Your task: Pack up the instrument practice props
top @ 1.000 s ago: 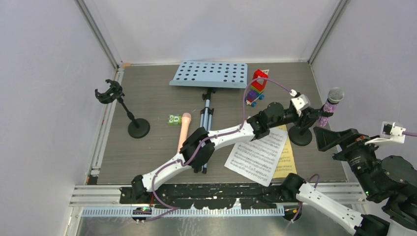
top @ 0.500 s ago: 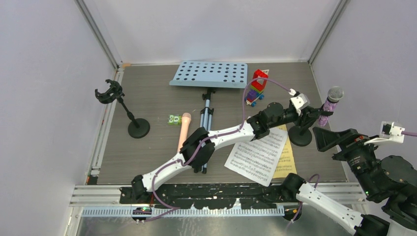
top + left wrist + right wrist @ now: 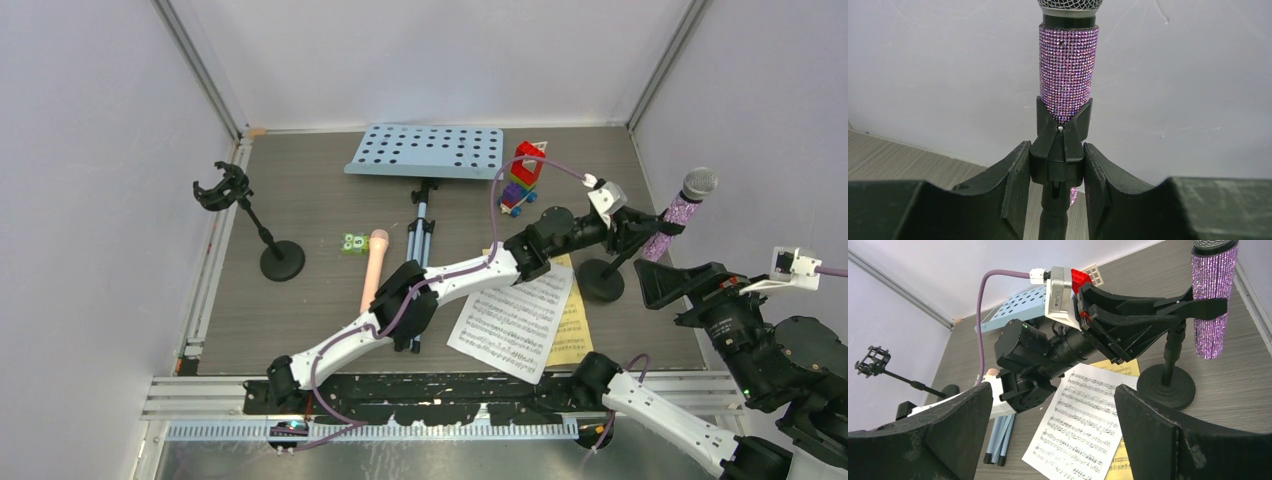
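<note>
My left gripper (image 3: 648,232) is shut on the clip of a black round-based mic holder (image 3: 601,279), which holds the purple glitter microphone (image 3: 681,212) leaning to the right. In the left wrist view the fingers (image 3: 1015,175) pinch the clip (image 3: 1060,145) just under the microphone (image 3: 1067,70). My right gripper (image 3: 664,284) is open and empty, in front of that holder. The white score sheet (image 3: 512,318) overlaps the yellow one (image 3: 574,332). The peach microphone (image 3: 374,264) lies flat. The pale-blue rack (image 3: 428,150) lies at the back. A second, empty holder (image 3: 262,236) stands at the left.
The colourful toy brick car (image 3: 522,178) stands right of the rack. The small green block (image 3: 353,243) sits beside the peach microphone's head. The rack's folded tripod legs (image 3: 420,226) lie under my left arm. Grey walls close off the left, back and right.
The held holder has tilted: the purple microphone's head moved right and up, and the base slid slightly left. The white sheet shifted a little left. The right arm has barely moved.
</note>
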`<state>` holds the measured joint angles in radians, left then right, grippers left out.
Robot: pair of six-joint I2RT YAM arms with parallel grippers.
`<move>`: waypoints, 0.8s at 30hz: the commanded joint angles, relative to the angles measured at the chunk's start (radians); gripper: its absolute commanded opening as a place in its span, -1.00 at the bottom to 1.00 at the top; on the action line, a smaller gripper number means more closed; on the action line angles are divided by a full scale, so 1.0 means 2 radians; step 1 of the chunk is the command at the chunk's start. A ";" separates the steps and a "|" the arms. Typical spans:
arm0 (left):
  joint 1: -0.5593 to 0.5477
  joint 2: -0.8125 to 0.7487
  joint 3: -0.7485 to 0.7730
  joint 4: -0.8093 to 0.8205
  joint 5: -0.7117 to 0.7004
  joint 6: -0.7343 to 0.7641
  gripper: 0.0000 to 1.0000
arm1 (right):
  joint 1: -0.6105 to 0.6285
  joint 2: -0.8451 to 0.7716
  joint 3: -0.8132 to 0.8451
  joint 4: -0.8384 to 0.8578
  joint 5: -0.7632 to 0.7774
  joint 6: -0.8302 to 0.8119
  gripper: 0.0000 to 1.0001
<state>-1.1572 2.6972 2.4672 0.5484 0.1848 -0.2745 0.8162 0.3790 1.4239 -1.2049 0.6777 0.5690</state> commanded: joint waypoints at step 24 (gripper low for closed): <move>0.028 -0.142 -0.053 0.181 0.039 -0.016 -1.00 | 0.000 0.001 -0.037 0.104 -0.196 -0.045 0.90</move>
<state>-1.1160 2.6286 2.3795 0.6628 0.2481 -0.3111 0.8162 0.3626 1.3533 -1.0622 0.3622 0.5137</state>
